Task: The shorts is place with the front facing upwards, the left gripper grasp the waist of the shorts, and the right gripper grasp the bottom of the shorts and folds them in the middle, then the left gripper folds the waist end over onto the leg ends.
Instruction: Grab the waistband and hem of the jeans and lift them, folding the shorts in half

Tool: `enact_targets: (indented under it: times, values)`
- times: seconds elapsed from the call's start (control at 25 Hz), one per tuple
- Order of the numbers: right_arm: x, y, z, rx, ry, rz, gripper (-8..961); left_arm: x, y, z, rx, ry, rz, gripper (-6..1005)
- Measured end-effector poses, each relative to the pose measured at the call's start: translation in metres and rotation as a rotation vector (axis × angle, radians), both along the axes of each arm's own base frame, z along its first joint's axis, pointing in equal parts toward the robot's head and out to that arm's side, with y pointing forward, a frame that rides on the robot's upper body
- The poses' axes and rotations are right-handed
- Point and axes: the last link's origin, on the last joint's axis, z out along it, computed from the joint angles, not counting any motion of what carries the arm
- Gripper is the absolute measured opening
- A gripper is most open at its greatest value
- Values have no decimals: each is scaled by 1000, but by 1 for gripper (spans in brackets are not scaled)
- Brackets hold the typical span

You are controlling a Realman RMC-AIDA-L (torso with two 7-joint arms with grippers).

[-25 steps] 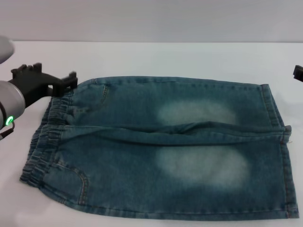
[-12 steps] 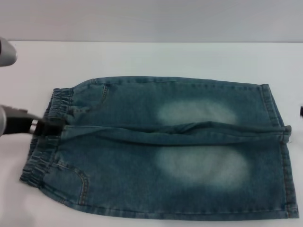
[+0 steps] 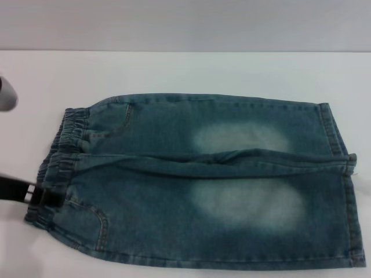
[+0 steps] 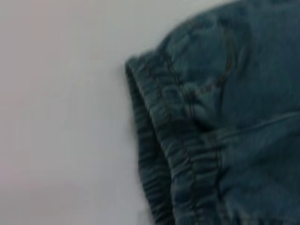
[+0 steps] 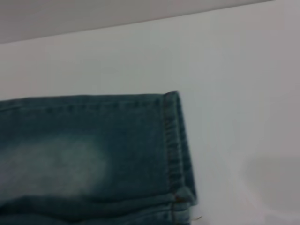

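Head view: the shorts (image 3: pixel 197 179) are lying flat on the white table (image 3: pixel 185 72); the left gripper (image 3: pixel 43 197) is reaching the waistband, jaw state unclear. It risks pinching only one layer.

The shorts (image 3: pixel 197 179) are matt denim cloth – blue-green, faded pale on the thighs, with a ruched elastic waist and stitched leg ends (image 3: pixel 342 185). The table (image 3: pixel 174 72) looks smooth, white and matt. The left gripper (image 3: pixel 43 197) is dull black – plastic or metal, can't tell.
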Motion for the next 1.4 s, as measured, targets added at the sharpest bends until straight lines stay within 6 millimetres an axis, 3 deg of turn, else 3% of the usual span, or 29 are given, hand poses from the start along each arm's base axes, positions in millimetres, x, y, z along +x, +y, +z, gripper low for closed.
enact_targets:
  times: [0.32,1.12,1.4]
  values:
    - [-5,6,-3,-4,-10,28,793,-13,4,-13,-50,12,52,825]
    - [-10,9,-4,-3,-15,56,788,-13,11,-22,-101,27,67,815]
    - [-11,8,-5,-11,-15,59,789,-14,12,-25,-116,39,72,626]
